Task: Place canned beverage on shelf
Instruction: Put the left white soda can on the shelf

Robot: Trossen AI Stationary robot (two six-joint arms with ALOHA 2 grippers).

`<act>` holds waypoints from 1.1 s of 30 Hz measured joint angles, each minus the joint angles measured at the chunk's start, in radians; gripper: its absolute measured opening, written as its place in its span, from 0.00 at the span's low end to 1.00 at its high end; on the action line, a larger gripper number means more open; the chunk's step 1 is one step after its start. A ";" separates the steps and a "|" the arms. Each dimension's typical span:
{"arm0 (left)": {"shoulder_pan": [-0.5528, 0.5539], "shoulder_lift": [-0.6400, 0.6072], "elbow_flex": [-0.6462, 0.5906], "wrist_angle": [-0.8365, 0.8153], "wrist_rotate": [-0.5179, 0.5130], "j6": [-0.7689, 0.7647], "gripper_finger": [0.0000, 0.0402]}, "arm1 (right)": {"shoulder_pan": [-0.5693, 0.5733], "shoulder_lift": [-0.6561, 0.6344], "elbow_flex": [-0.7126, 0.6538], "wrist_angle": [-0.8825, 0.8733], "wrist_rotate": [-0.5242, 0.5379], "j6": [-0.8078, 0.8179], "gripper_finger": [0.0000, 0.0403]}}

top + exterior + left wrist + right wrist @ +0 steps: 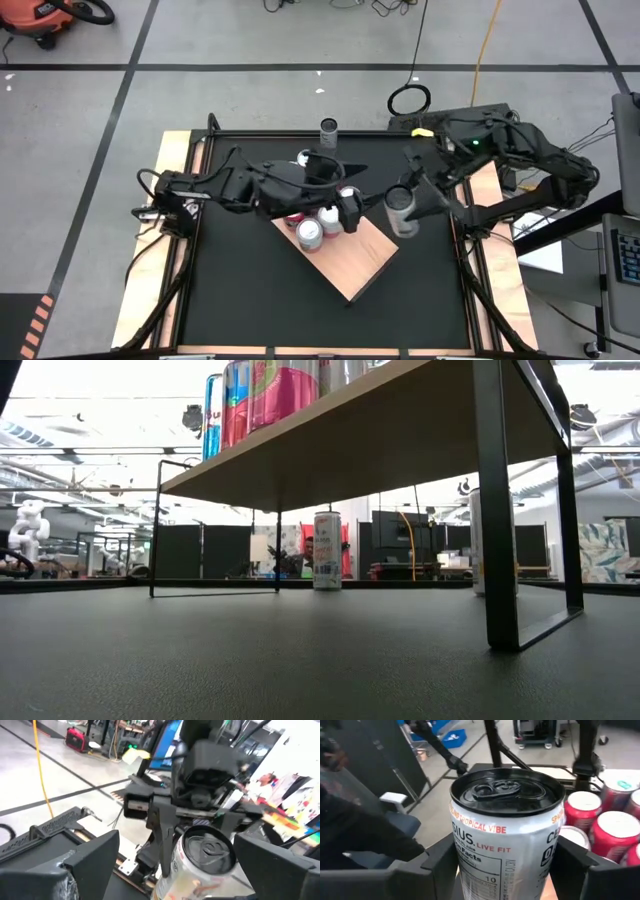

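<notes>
From above, the right gripper (403, 208) holds a white can (400, 212) upright over the shelf (355, 262) edge, fingers clamped on its sides; the right wrist view confirms both fingers against the can (506, 832). The left gripper (349, 213) sits among red cans (311, 233) on the shelf, fingers apart. Only the low view shows the shelf (400, 435) raised on black legs (497, 510) above the bench (300, 660), and another can (327, 551) standing beyond.
</notes>
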 joint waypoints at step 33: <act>-0.115 -0.059 0.000 -0.012 -0.155 0.002 0.98 | 0.008 -0.343 -0.673 0.752 -0.072 0.052 0.54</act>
